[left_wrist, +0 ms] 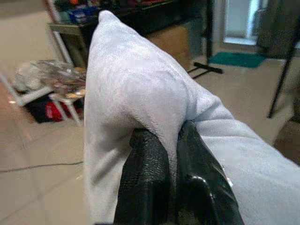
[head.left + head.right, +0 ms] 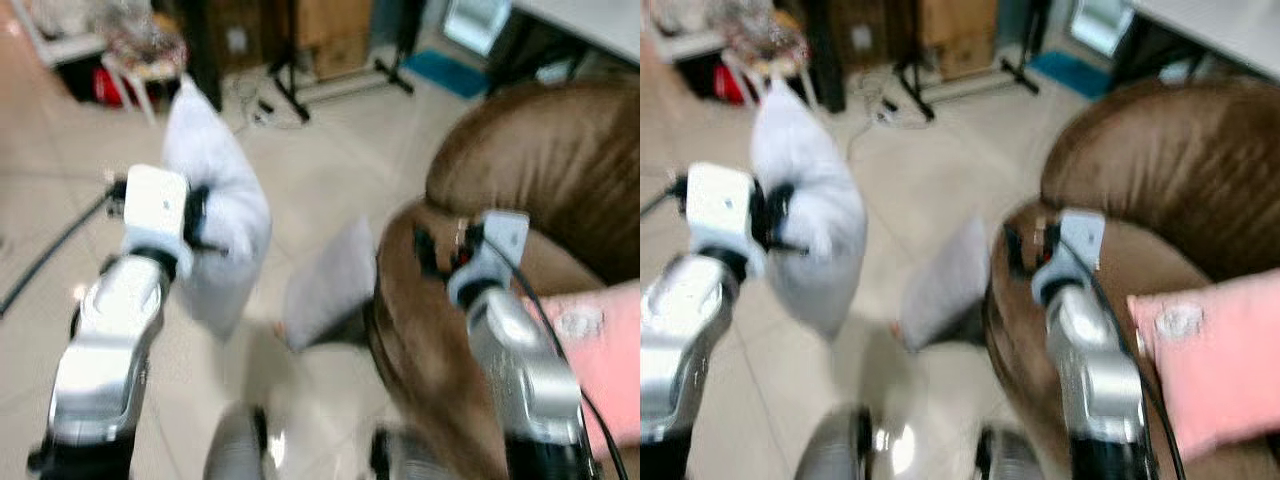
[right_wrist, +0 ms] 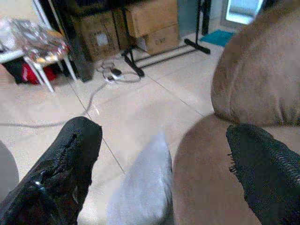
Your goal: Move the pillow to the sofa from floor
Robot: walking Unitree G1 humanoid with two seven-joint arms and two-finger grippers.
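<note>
**Pillow lifted, not yet on sofa**

Head views: left gripper (image 2: 205,222) holds the white pillow (image 2: 215,190) in the air over the floor, left of the brown sofa (image 2: 540,170). A grey pillow (image 2: 330,280) leans against the sofa's side.

Left wrist view: black fingers (image 1: 147,164) pinch a fold of pillow.

Right wrist view: right gripper (image 3: 164,164) spread wide, empty, over the sofa arm.

Judgement: pickup done; carry and placement remain.

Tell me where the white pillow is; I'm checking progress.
The white pillow hangs off the floor in the left gripper, left of the brown sofa.
</note>
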